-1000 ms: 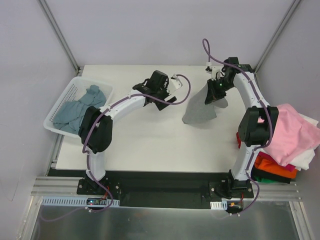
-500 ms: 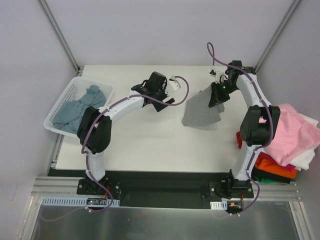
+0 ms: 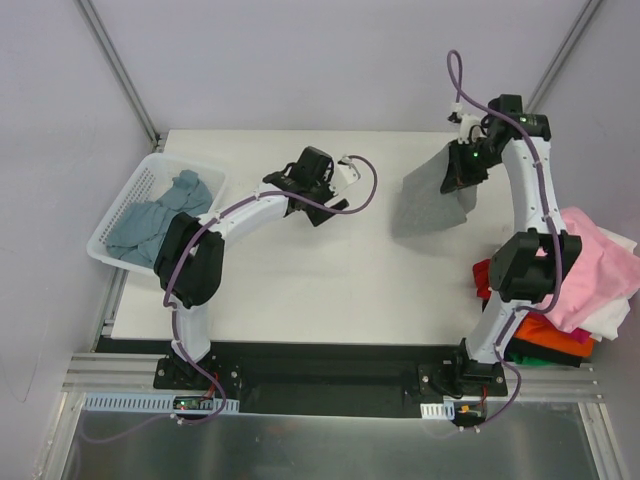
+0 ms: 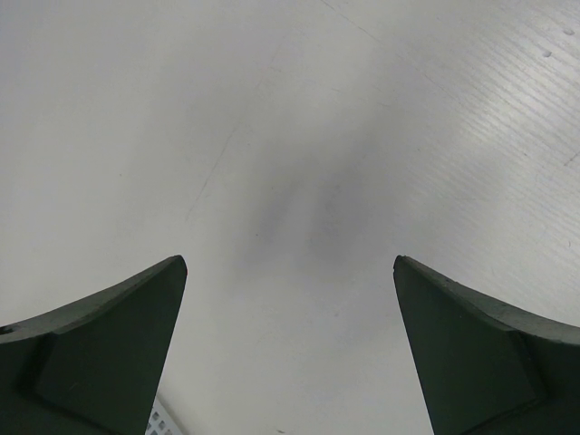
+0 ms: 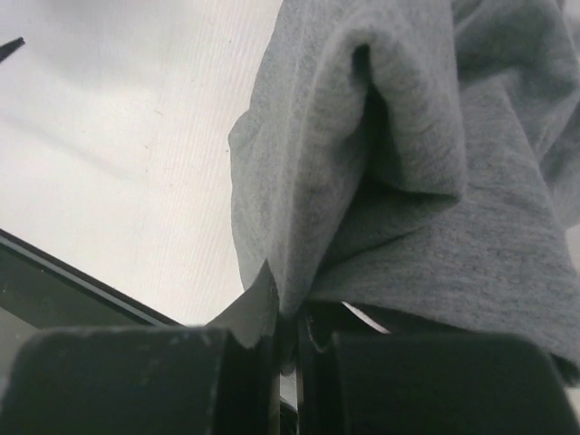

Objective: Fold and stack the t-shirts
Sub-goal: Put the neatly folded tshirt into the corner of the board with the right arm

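Note:
A light heather-grey t-shirt (image 3: 428, 205) hangs bunched over the back right of the white table (image 3: 300, 290). My right gripper (image 3: 462, 172) is shut on its upper edge. In the right wrist view the grey t-shirt (image 5: 435, 181) fills the upper right, and a fold of it is pinched where the right gripper (image 5: 292, 317) closes. My left gripper (image 3: 318, 195) hovers over the back middle of the table, apart from the shirt. The left wrist view has the left gripper (image 4: 288, 265) open, with only bare table between its fingers.
A white slatted basket (image 3: 112, 222) at the left edge holds dusty blue-teal t-shirts (image 3: 160, 215). Off the table's right edge lies a pile with a pink t-shirt (image 3: 585, 265) on top, then white (image 3: 615, 322), orange (image 3: 548, 336) and red (image 3: 482, 276) cloth.
My right gripper has carried the grey t-shirt up and toward the back right, lifting most of it off the table. The left arm has barely moved.

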